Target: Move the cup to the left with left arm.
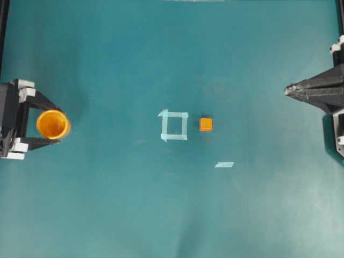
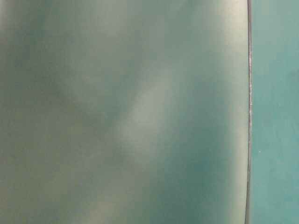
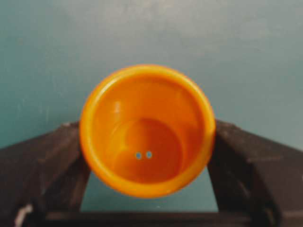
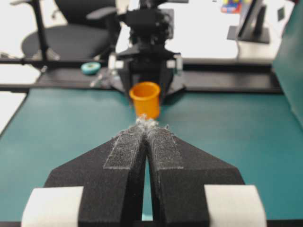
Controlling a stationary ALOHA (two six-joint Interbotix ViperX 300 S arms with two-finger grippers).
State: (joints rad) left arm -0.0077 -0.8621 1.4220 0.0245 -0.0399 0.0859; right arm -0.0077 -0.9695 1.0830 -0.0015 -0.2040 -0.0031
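Observation:
The cup, small, round and orange with a lighter rim, is at the far left of the table in the overhead view, mouth up. My left gripper is shut on the cup, one black finger on each side of it. From the left wrist I look down into the cup, its wall pressed by a finger on either side. My right gripper is at the far right, shut with nothing in it. In the right wrist view its tips meet, and the cup stands far ahead.
A small orange cube lies near the table's middle, just right of a pale tape square. A short tape strip lies below and right of it. Past the table's far end are a black rail and an office chair.

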